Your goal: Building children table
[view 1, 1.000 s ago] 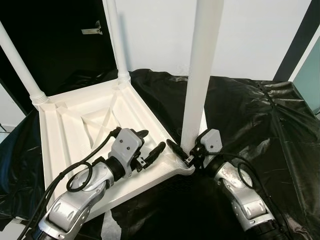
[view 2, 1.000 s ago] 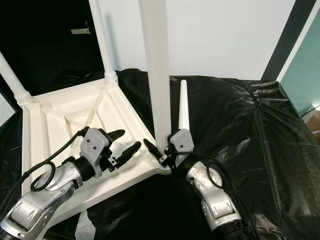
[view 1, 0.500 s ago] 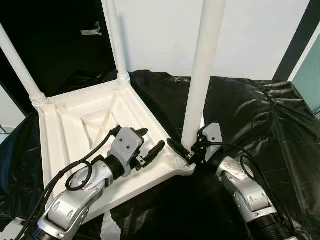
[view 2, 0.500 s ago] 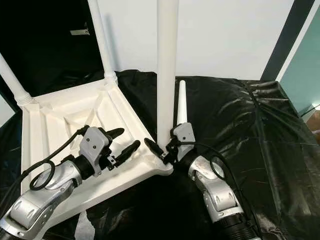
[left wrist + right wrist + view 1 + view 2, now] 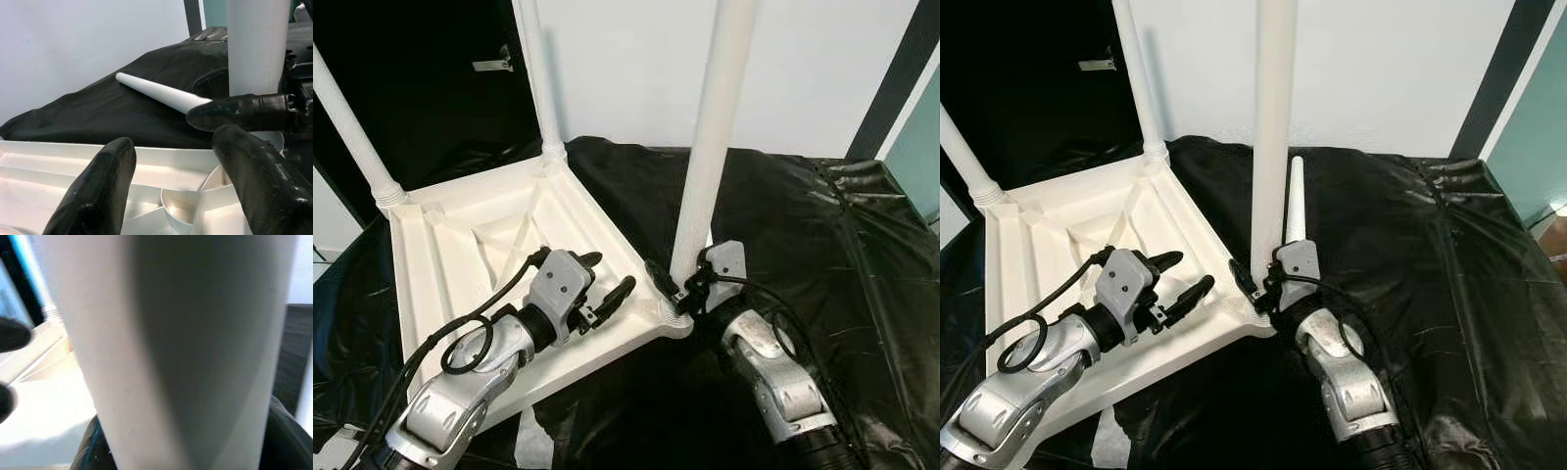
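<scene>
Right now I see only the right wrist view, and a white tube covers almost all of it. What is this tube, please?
Observer: It is a white table leg, upright at the near corner of the upturned white tabletop; the right tool grips its base.
Operator: Are other legs already mounted?
Observer: Two more legs stand at the far corners.
Operator: Where is the fourth leg?
Observer: One loose leg lies on the black sheet behind the right arm.
Operator: And the left tool?
Observer: The left tool is open, above the tabletop's near rim.
</scene>
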Controlling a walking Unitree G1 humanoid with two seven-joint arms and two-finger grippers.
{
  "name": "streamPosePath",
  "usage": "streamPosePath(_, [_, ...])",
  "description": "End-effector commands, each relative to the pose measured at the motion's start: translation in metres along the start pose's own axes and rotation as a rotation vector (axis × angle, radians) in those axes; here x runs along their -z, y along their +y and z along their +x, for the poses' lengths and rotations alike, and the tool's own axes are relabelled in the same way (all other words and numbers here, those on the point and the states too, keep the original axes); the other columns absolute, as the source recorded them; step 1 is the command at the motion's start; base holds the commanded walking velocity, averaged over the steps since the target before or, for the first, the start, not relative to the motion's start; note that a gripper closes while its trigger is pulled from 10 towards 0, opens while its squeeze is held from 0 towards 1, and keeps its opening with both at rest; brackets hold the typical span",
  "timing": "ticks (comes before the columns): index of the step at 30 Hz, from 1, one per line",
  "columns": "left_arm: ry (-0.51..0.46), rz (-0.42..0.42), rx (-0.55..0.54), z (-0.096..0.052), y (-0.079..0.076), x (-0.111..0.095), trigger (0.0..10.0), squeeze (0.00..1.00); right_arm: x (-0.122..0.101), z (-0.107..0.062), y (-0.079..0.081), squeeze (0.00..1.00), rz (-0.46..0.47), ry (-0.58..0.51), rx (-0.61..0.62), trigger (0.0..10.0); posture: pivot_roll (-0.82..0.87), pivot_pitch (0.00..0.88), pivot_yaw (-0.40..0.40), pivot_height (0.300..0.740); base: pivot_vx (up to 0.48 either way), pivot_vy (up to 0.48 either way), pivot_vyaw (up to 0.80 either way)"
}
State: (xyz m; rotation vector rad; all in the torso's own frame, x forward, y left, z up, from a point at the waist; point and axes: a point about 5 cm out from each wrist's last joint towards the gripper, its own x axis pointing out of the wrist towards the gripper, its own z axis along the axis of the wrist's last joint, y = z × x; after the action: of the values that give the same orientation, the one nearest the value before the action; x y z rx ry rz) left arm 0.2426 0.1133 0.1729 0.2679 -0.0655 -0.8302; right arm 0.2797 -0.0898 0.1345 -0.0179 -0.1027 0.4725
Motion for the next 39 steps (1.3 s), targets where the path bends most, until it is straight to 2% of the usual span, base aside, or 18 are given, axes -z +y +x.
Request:
streamPosePath(1, [-0.008, 0.020, 0.151, -0.001, -0.008, -0.003, 10.0, 0.00, 0.014, -0.005, 0.003, 0.00, 0.003, 0.066, 0.072, 10.0, 0.01, 0.000, 0.001, 0.740, 0.000, 0.000, 0.00])
streamPosePath(5, [-0.010, 0.021, 0.151, -0.001, -0.009, -0.003, 10.0, 0.00, 0.012, -0.006, 0.012, 0.00, 0.007, 0.053, 0.095, 10.0, 0.01, 0.000, 0.003, 0.740, 0.000, 0.000, 0.00])
streamPosePath(9, [-0.012, 0.022, 0.153, 0.000, -0.009, -0.004, 10.0, 0.00, 0.009, -0.006, 0.011, 0.00, 0.008, 0.035, 0.101, 10.0, 0.01, 0.000, 0.003, 0.740, 0.000, 0.000, 0.00])
streamPosePath(10, [-0.013, 0.023, 0.157, 0.001, -0.010, -0.004, 10.0, 0.00, 0.005, -0.007, 0.007, 0.42, 0.015, 0.006, 0.086, 10.0, 0.01, 0.000, 0.005, 0.740, 0.000, 0.000, 0.00])
streamPosePath(11, [-0.013, 0.023, 0.157, 0.001, -0.010, -0.004, 10.0, 0.00, 0.005, -0.007, 0.007, 0.42, 0.015, 0.006, 0.086, 10.0, 0.01, 0.000, 0.005, 0.740, 0.000, 0.000, 0.00])
streamPosePath(12, [-0.014, 0.023, 0.158, 0.001, -0.010, -0.004, 10.0, 0.00, 0.004, -0.007, 0.006, 1.00, 0.017, -0.005, 0.087, 10.0, 0.01, 0.000, 0.005, 0.740, 0.000, 0.000, 0.00])
streamPosePath(16, [-0.013, 0.022, 0.161, 0.001, -0.011, -0.003, 10.0, 0.00, -0.001, -0.007, 0.000, 1.00, 0.008, -0.034, 0.078, 10.0, 0.00, 0.000, 0.001, 0.740, 0.000, 0.000, 0.00])
streamPosePath(20, [-0.014, 0.019, 0.164, 0.002, -0.012, -0.003, 10.0, 0.00, -0.011, -0.010, -0.010, 1.00, 0.007, -0.083, -0.011, 10.0, 0.00, 0.000, -0.003, 0.740, 0.000, 0.000, 0.00])
streamPosePath(22, [-0.014, 0.019, 0.164, 0.002, -0.012, -0.003, 10.0, 0.00, -0.011, -0.010, -0.010, 1.00, 0.007, -0.083, -0.011, 10.0, 0.00, 0.000, -0.003, 0.740, 0.000, 0.000, 0.00])
streamPosePath(24, [-0.017, 0.014, 0.176, 0.003, -0.014, -0.002, 10.0, 0.00, -0.016, -0.012, -0.013, 1.00, 0.001, -0.084, -0.111, 10.0, 0.00, 0.000, -0.002, 0.740, 0.000, 0.000, 0.00])
streamPosePath(25, [-0.017, 0.014, 0.176, 0.003, -0.014, -0.002, 10.0, 0.00, -0.016, -0.012, -0.013, 1.00, 0.001, -0.084, -0.111, 10.0, 0.00, 0.000, -0.002, 0.740, 0.000, 0.000, 0.00])
streamPosePath(26, [-0.015, 0.010, 0.186, 0.004, -0.016, -0.002, 10.0, 0.00, -0.016, -0.013, -0.014, 0.17, 0.000, -0.072, -0.170, 10.0, 0.00, 0.000, -0.003, 0.740, 0.000, 0.000, 0.00])
streamPosePath(27, [-0.012, 0.005, 0.195, 0.004, -0.018, -0.001, 10.0, 0.00, -0.017, -0.014, -0.015, 0.00, -0.010, -0.062, -0.224, 10.0, 0.00, 0.000, -0.003, 0.740, 0.000, 0.000, 0.00])
streamPosePath(28, [-0.012, 0.005, 0.195, 0.004, -0.018, -0.001, 10.0, 0.00, -0.017, -0.014, -0.015, 0.00, -0.010, -0.062, -0.224, 10.0, 0.00, 0.000, -0.003, 0.740, 0.000, 0.000, 0.00])
streamPosePath(30, [0.001, -0.003, 0.205, 0.004, -0.021, 0.002, 10.0, 0.00, -0.016, -0.014, -0.018, 0.00, -0.036, -0.034, -0.311, 10.0, -0.01, 0.000, 0.000, 0.740, 0.000, 0.000, 0.00])
streamPosePath(39, [0.037, -0.013, 0.231, 0.006, -0.030, 0.011, 10.0, 0.00, -0.011, -0.009, -0.031, 0.00, -0.047, 0.048, -0.472, 10.0, -0.01, 0.000, -0.002, 0.740, 0.000, 0.000, 0.00])
